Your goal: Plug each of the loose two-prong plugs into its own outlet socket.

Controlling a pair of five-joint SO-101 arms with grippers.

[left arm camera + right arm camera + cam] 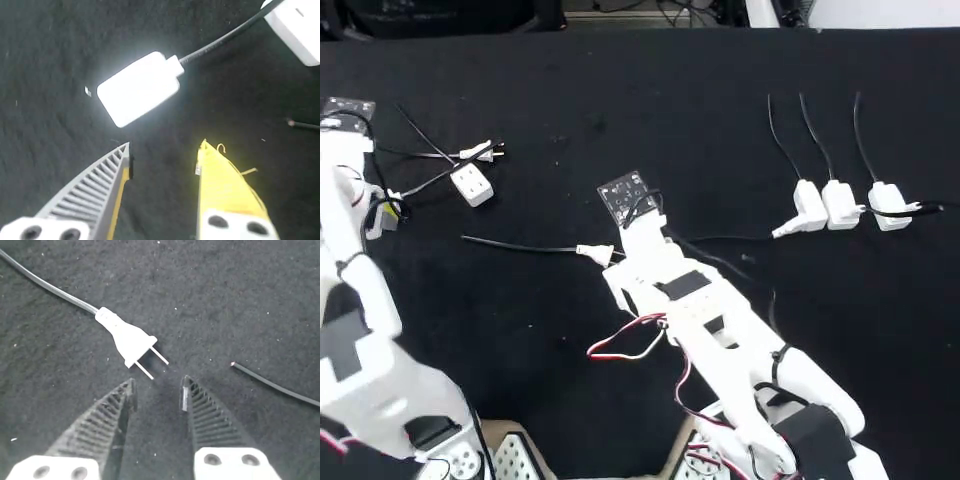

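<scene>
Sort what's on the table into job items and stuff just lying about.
Job items:
plug near the right gripper
second plug
socket block beside it
three white socket blocks in a row

Lying about:
stray black cable

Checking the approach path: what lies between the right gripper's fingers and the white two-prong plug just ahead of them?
Nothing: in the right wrist view, bare black cloth separates the right gripper from the white two-prong plug.
</scene>
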